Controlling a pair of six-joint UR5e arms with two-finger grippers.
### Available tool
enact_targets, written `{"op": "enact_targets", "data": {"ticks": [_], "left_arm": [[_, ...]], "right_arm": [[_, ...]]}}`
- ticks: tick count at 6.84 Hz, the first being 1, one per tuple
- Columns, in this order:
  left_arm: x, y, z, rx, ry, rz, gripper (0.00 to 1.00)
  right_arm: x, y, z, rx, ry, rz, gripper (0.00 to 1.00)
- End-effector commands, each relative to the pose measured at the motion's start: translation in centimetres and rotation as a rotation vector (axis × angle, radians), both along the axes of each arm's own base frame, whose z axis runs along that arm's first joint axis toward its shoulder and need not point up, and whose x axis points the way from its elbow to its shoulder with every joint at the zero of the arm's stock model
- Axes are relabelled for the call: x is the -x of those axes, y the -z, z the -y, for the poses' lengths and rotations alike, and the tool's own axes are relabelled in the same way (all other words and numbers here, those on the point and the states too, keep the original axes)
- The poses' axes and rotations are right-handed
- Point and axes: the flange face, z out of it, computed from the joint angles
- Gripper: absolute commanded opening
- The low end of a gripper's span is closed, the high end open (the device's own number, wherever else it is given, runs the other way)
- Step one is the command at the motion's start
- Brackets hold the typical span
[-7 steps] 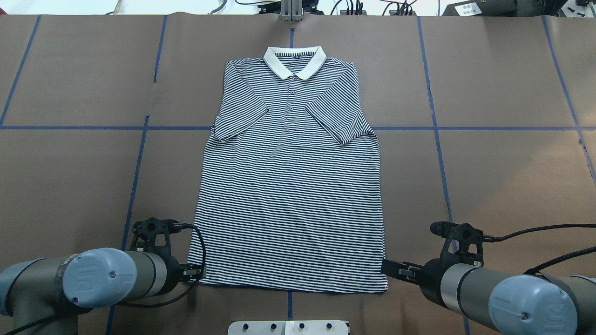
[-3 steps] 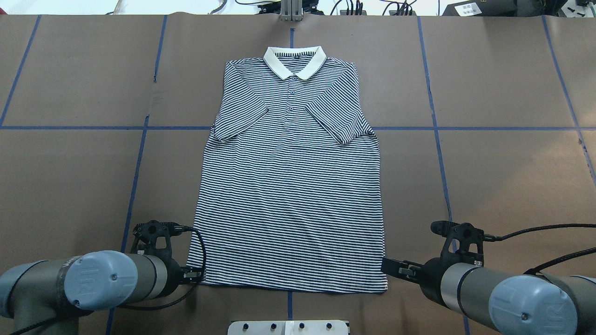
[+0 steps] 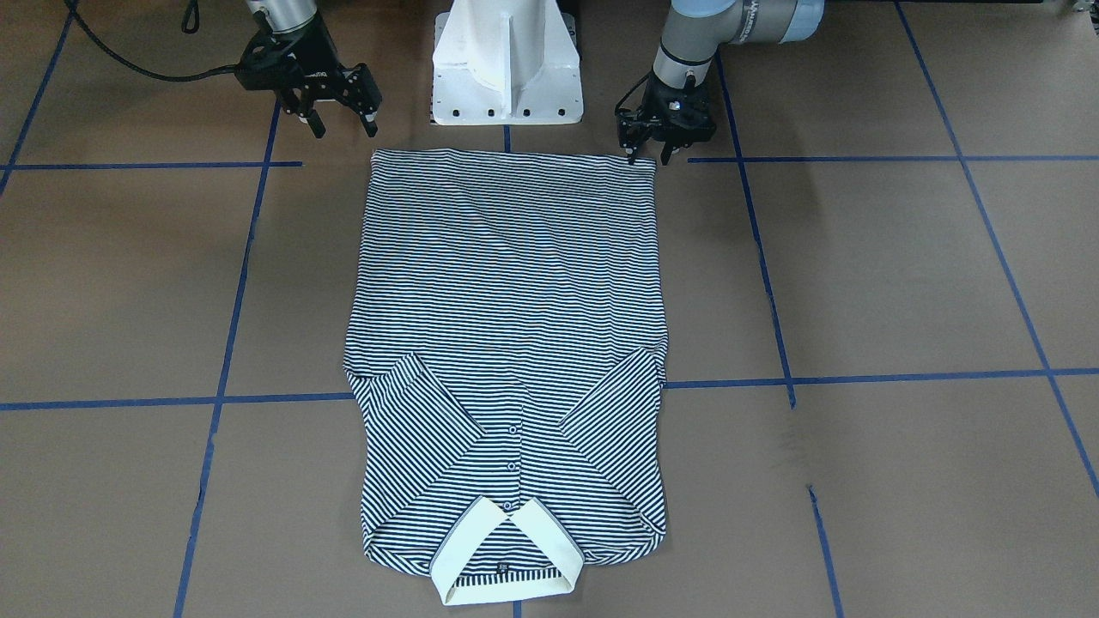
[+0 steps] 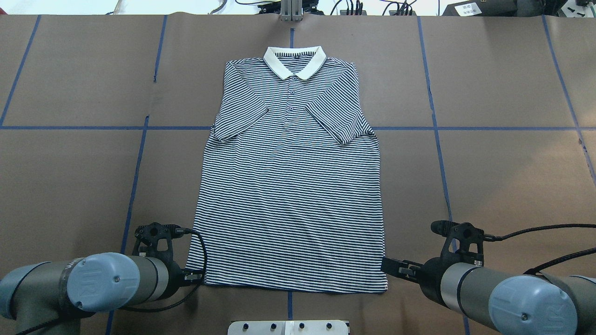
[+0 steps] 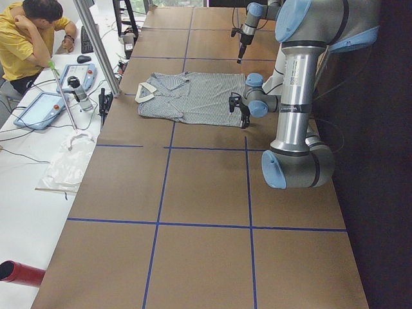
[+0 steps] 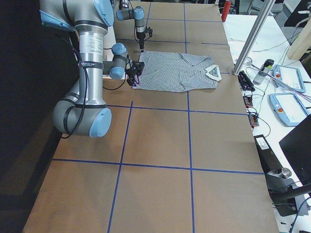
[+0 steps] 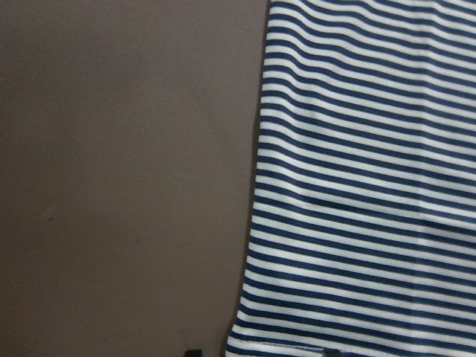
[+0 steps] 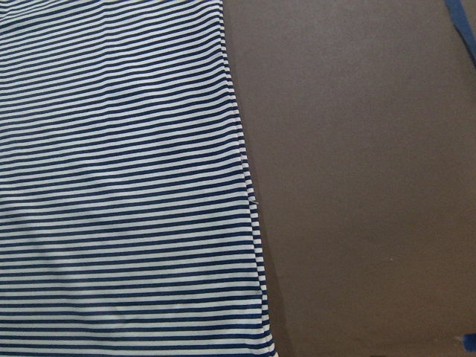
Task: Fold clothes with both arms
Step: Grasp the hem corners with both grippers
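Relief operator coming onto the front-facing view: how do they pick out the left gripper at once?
Start at the white pedestal, top centre, then the striped shirt below it. The left gripper hangs at the hem corner on the view's right. Unlike the right gripper, spread wide off the other corner, it looks narrow.

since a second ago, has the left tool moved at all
Yes, slightly: against the blue tape line beside it, the left tool has crept back toward the robot's side and a touch closer to the shirt corner.
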Motion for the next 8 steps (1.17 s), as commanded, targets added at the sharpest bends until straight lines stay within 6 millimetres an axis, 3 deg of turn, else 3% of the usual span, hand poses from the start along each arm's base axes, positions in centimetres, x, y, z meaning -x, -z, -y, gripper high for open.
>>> {"op": "enact_targets", "data": {"ticks": [1, 4, 8], "left_arm": [[-0.26, -0.06, -0.27, 0.000, -0.006, 0.003, 0.60], [-0.26, -0.06, -0.27, 0.000, -0.006, 0.003, 0.50], [-0.30, -0.28, -0.26, 0.000, -0.007, 0.007, 0.49]], "right_arm": [[0.00, 0.00, 0.01, -0.001, -0.001, 0.000, 0.92], [-0.03, -0.06, 0.01, 0.000, -0.001, -0.001, 0.92], [0.01, -0.15, 0.01, 0.002, -0.003, -0.004, 0.92]]}}
